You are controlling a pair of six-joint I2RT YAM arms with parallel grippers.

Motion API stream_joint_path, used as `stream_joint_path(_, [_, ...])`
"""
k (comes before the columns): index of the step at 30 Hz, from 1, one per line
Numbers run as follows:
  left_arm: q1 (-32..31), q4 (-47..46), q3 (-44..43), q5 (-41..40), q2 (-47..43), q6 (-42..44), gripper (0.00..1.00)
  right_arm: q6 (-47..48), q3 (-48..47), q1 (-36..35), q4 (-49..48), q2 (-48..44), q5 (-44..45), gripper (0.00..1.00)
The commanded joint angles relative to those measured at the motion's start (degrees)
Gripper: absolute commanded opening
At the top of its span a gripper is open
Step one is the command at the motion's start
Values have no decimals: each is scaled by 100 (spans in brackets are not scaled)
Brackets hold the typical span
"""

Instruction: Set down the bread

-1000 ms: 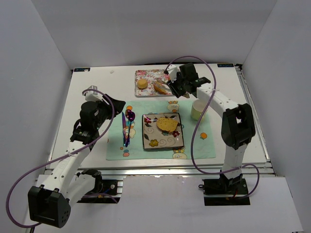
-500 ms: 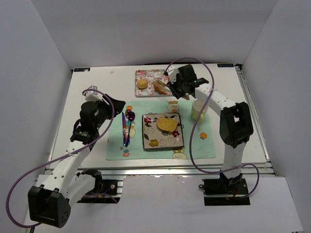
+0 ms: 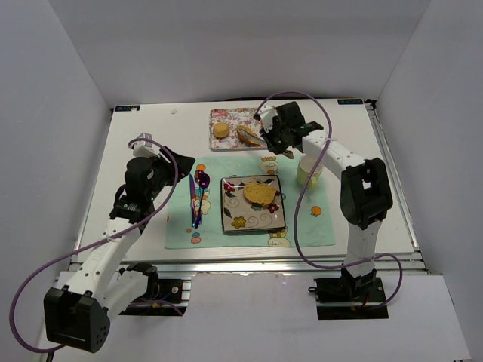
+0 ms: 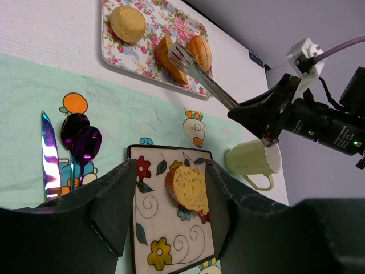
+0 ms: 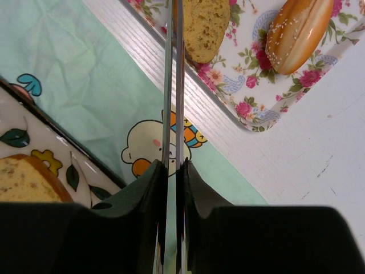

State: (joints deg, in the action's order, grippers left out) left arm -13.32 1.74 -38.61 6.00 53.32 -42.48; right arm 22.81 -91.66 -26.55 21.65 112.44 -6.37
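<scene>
Found right gripper [image 5: 174, 171] clamped on tongs [image 4: 205, 80], tips at wedge bread slice [image 5: 206, 25] mid-way along tray [image 5: 245, 80]; pinch unconfirmed. Found left gripper [image 4: 169, 165] spread wide, empty. Noted round slice [image 3: 259, 193] toward far right corner of plate [image 3: 253, 219]. Judged light, stiff, crumbly: recommend gentle grip across flat faces.

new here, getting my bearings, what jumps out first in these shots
The right gripper holds metal tongs out to a toast slice on the flowered tray at the far side. A second toast slice lies on the square plate on the green mat, with the left gripper open nearby.
</scene>
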Motion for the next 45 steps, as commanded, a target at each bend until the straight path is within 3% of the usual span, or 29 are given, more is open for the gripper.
stream_joint_path(1, [5,-7,-112,-29,-32,47,61,-84,-45,0,-38,-635,-364,12])
stream_joint_path(8, [5,46,-77,-64,-146,47,61,4,349,9,277,-1547,-953,11])
stream_joint_path(14, [-4,-42,29,-64,-190,-15,61,671,1789,-87,1191,-2961,-1954,11])
stream_joint_path(19, [5,-139,64,15,-111,-24,61,1129,3186,-395,1579,-3983,-2219,12])
stream_joint_path(22, [5,-130,20,94,-6,3,61,1217,3522,-597,1728,-4327,-2325,14])
stream_joint_path(27, [5,-130,-59,147,100,47,61,1419,3664,-703,1729,-4354,-2079,18])
stream_joint_path(32, [5,-130,-15,94,21,3,61,1586,3787,-764,1764,-4117,-1806,30])
stream_joint_path(40, [-4,-86,73,15,-164,-15,61,1718,3533,-782,1895,-4204,-2078,48])
stream_joint_path(45, [5,-130,47,59,-103,-15,61,1578,3146,-773,1931,-4327,-2386,49])
